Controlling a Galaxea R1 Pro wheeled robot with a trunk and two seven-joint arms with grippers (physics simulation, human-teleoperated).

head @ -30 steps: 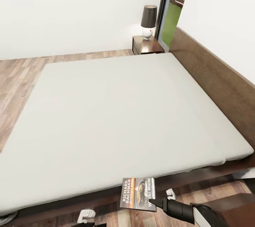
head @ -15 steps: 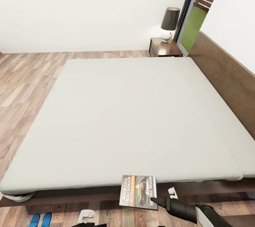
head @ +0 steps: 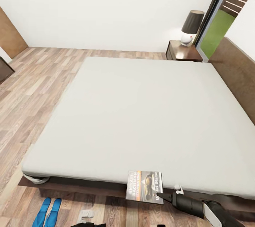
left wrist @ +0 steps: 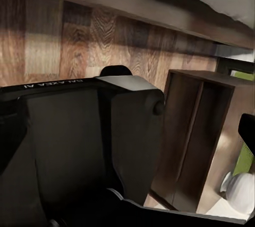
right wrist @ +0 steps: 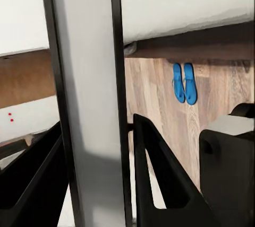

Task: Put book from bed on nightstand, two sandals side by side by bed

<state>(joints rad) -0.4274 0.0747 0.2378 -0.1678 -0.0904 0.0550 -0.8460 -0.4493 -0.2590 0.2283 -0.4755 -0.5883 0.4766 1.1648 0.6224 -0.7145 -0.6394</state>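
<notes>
My right gripper [head: 158, 195] is shut on the book [head: 144, 186], holding it low in front of the near edge of the bed [head: 141, 114]. The cover shows white "RICHARD BACHMAN" lettering and an orange stripe. In the right wrist view the book [right wrist: 87, 94] stands edge-on between the dark fingers [right wrist: 156, 179]. The two blue sandals [head: 49, 213] lie side by side on the floor by the bed's near left corner, also seen as sandals [right wrist: 184, 83] past the bed frame. One nightstand [head: 182, 52] stands at the far side by the headboard. My left gripper [head: 86, 217] hangs low, fingers apart.
A lamp [head: 191, 27] with a dark shade sits on the far nightstand beside a tall window [head: 221, 25]. A tan door [head: 10, 34] is at the far left. In the left wrist view a dark brown cabinet [left wrist: 196, 137] stands close to my base [left wrist: 79, 147].
The whole view has swung left, so the camera moved. The sandals and the tan door came into view. The book stays in my right gripper.
</notes>
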